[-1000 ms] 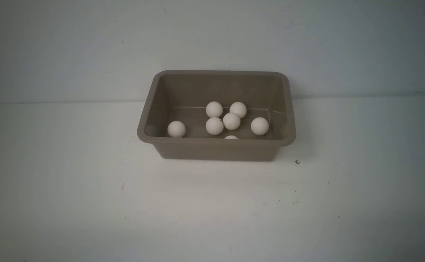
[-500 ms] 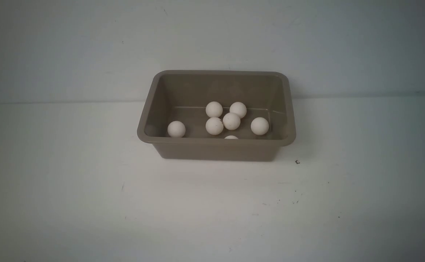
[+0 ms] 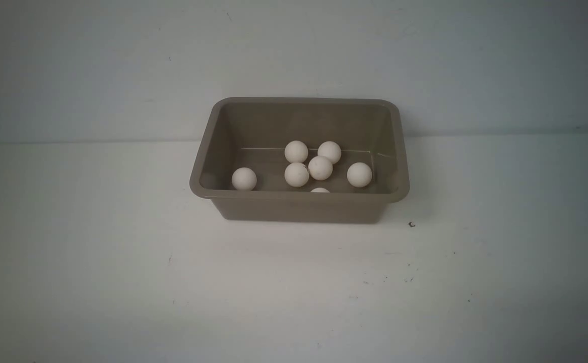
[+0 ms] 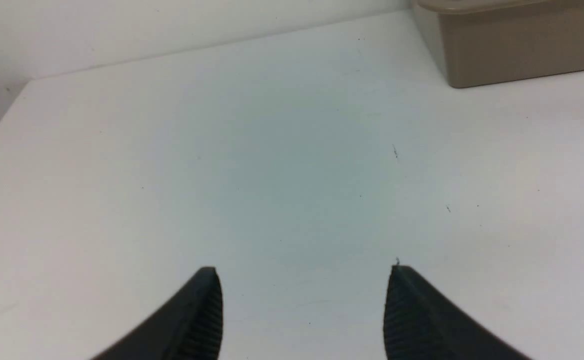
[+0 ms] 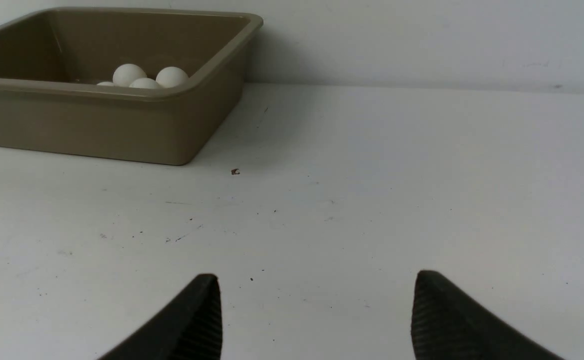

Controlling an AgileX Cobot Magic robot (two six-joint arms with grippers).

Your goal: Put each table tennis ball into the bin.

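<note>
Seven table tennis balls [image 3: 320, 168] front-on, four by right wrist.

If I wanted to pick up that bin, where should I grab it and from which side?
Probably by the flared rim of the bin at a short end, coming from the side: the lip juts out past the sloping walls, giving fingers a ledge.

Tabletop [image 3: 97, 242]: white, matte, scuffed; dark specks and short scratches scattered toward near right area. Small dark chip [image 3: 411, 224] lying on surface right of centre. Wall [image 3: 72, 65]: plain, pale grey-blue, meets tabletop along far edge. Lighting: dim, even; darker shading toward right side and corners.
</note>
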